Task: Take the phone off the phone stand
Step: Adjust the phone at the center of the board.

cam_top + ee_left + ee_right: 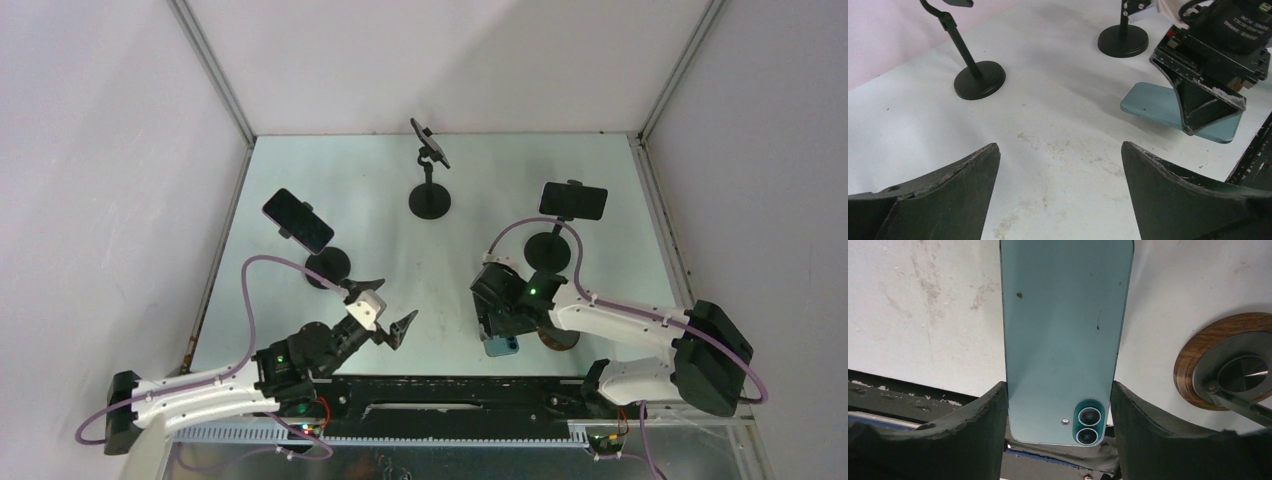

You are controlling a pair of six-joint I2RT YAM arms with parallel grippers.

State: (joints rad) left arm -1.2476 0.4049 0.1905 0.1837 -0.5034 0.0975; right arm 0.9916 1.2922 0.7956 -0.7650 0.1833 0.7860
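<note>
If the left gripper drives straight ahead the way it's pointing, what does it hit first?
Probably the bare table, since the left gripper tilts down toward it. The teal phone lies off to its right, outside that line. Depth is unclear.

Open table [440,270] middle, phone stands [430,203] behind

four phones [298,220] [431,142] [573,200] [503,346], four stands [328,267] [430,201] [548,250] [562,339], two grippers [388,305] [503,325]
</note>
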